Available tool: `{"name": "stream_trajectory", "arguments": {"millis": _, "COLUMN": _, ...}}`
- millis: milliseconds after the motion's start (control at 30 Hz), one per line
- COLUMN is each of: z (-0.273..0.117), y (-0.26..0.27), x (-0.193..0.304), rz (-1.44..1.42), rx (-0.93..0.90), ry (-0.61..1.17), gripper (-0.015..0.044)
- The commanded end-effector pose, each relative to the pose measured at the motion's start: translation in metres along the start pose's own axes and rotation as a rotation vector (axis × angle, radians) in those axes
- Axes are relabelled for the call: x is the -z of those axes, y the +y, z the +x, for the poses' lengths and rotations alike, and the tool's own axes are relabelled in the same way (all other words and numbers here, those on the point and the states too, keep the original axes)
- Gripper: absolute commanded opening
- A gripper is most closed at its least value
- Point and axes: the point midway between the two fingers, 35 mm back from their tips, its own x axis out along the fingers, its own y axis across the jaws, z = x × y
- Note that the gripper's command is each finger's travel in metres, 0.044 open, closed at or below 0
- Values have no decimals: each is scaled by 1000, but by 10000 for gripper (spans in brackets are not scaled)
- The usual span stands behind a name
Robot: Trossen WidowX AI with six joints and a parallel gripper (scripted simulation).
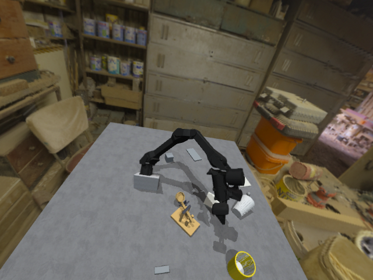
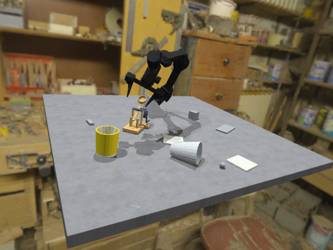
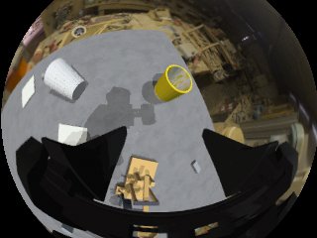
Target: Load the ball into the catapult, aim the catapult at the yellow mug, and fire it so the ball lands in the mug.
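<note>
The wooden catapult (image 1: 178, 215) (image 2: 131, 129) (image 3: 143, 166) stands on the table with its throwing arm raised. Its spoon cup (image 1: 180, 197) (image 2: 141, 99) looks empty. The yellow mug (image 1: 235, 270) (image 2: 106, 142) (image 3: 166, 90) stands upright, its opening facing up. No ball shows in the visible part of its inside, and the task's ball is seen nowhere; the mug's lower inside is partly hidden. My gripper (image 2: 137, 101) (image 3: 165, 131) is wide open and empty, held above the table near the catapult, touching neither catapult nor mug as far as I can see.
A white cup (image 1: 244, 206) (image 2: 185, 151) (image 3: 63, 79) lies on its side, with a small grey ball (image 1: 248, 193) (image 2: 222, 165) nearby. White tiles (image 2: 242, 162) (image 3: 72, 133), a grey cube (image 1: 169, 157) (image 2: 193, 114), thin grey slabs (image 1: 193, 154) (image 1: 161, 269) and a grey wedge (image 1: 146, 182) stand around.
</note>
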Motion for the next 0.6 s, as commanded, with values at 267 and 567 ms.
{"name": "stream_trajectory", "arguments": {"millis": 267, "z": -1, "y": -54, "x": -35, "rz": 301, "rx": -61, "ry": -197, "gripper": 440}}
{"name": "stream_trajectory", "arguments": {"millis": 567, "z": -8, "y": -92, "x": -47, "rz": 490, "rx": -118, "ry": -311, "gripper": 440}}
